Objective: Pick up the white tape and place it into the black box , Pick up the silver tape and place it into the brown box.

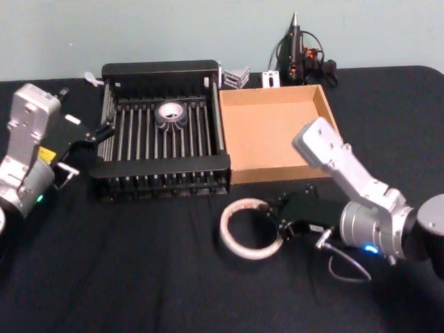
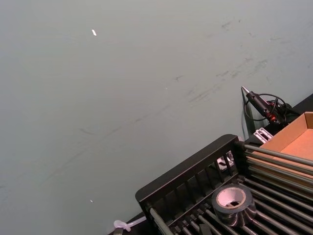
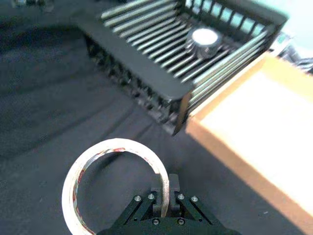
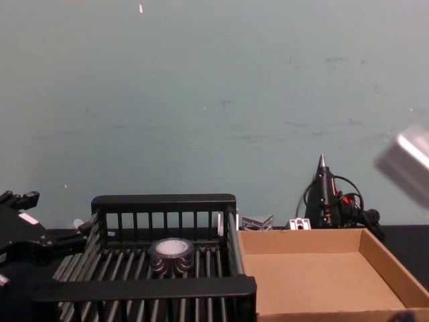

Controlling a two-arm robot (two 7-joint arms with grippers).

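Pinching the silver tape [image 3: 115, 183] rim | right pincer [image 3: 165, 195] closed on its thin wall | light, bendy ring | left pincer [image 1: 97, 135] apart beside black box [image 1: 163, 168]

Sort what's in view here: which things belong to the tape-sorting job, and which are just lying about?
Job:
- white tape, already inside the black box
- silver tape, on the table, its rim pinched by the right gripper
- brown box, nothing in it
- left gripper, open beside the black box

Lying about:
- glue gun with cable at the table's back edge
- small metal brackets behind the boxes
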